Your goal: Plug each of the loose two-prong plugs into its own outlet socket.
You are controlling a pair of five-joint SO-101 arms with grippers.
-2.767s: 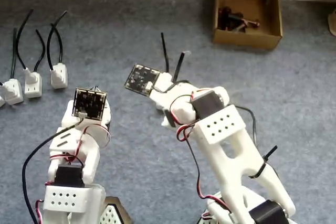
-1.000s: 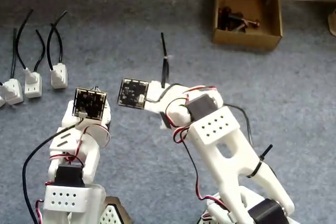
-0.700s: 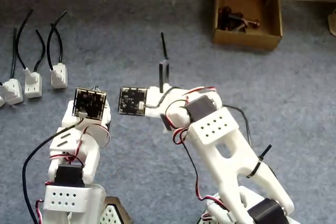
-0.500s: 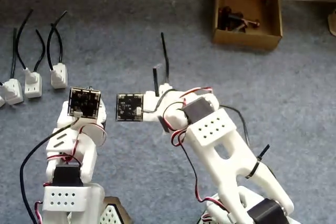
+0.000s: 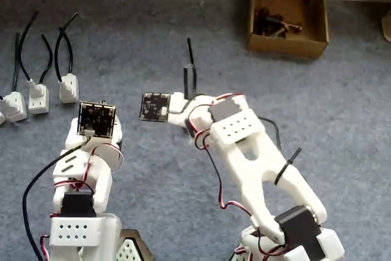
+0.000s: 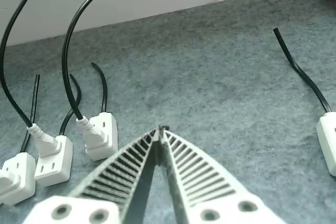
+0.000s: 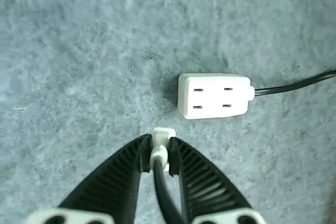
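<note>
Gripping white two-prong plug (image 7: 162, 141), right hand (image 7: 160, 148) is hovering beside white rectangular outlet socket (image 7: 214, 95) for lineup; left hand (image 6: 159, 132), at its 9 o'clock, is sitting clenched, empty.

The right arm (image 5: 244, 145) swings its wrist leftward and stretches farther out over the surface (image 5: 153, 175), carrying the plug (image 7: 163, 139) clamped in its fingers (image 7: 121, 174). The left arm (image 5: 91, 154) shifts slightly left.

**Two arms over grey carpet (image 5: 342, 102)**

The left white arm (image 5: 85, 175) sits near left. The right white arm (image 5: 244, 151) reaches centre, a black plug cord (image 5: 190, 80) upright beyond its wrist. Several white outlet sockets (image 5: 38, 98) lie far left, a brown cardboard box (image 5: 287, 46) far right.
</note>
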